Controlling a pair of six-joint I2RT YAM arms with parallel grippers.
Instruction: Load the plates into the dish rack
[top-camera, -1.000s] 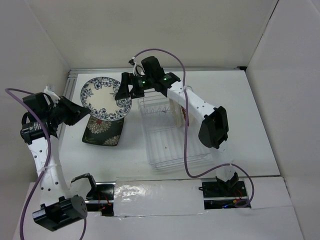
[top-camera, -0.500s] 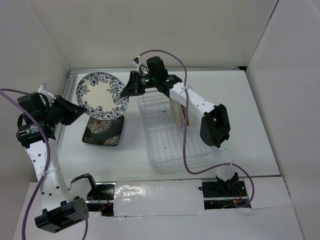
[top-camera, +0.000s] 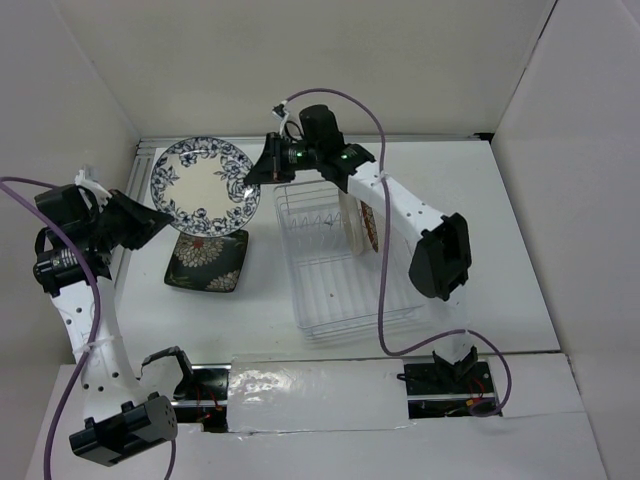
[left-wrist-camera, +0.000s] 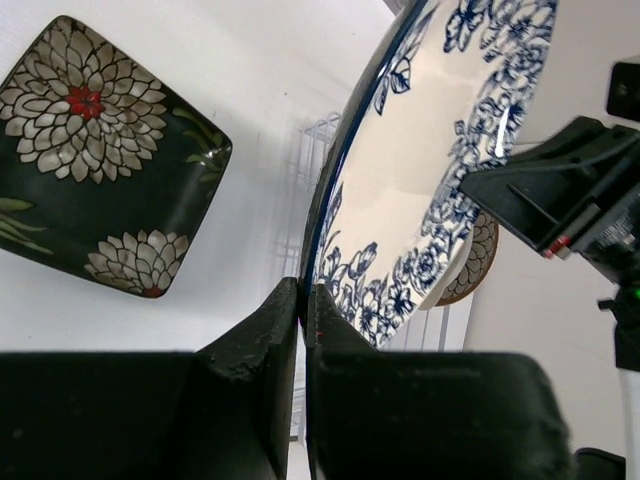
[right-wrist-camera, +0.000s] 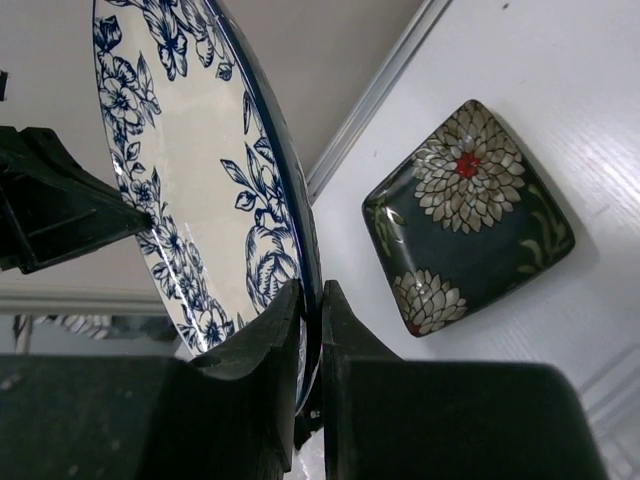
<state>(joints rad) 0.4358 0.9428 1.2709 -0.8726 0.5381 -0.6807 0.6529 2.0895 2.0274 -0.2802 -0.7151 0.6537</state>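
The blue-white floral plate (top-camera: 200, 185) hangs tilted above the table, gripped at both sides. My left gripper (top-camera: 158, 221) is shut on its lower left rim, and my right gripper (top-camera: 253, 171) is shut on its right rim. In the left wrist view the fingers (left-wrist-camera: 270, 330) pinch the plate's edge (left-wrist-camera: 420, 170). In the right wrist view the plate rim (right-wrist-camera: 190, 170) runs down between the jaws of the gripper (right-wrist-camera: 312, 300). The dark square floral plate (top-camera: 208, 262) lies flat on the table under it. The dish rack (top-camera: 330, 300) stands to the right, with a brown-rimmed plate (top-camera: 368, 226) upright in it.
White walls close in the table at the back and on both sides, and a metal rail (top-camera: 145, 150) runs along the back left corner. The right arm's purple cable (top-camera: 378, 290) loops over the rack's right side. Foil tape (top-camera: 320, 392) covers the near edge.
My right gripper has shut on the floral plate's right rim. The plate has tipped up and shifted a little back and left, held by both grippers. The left arm stayed nearly in place.
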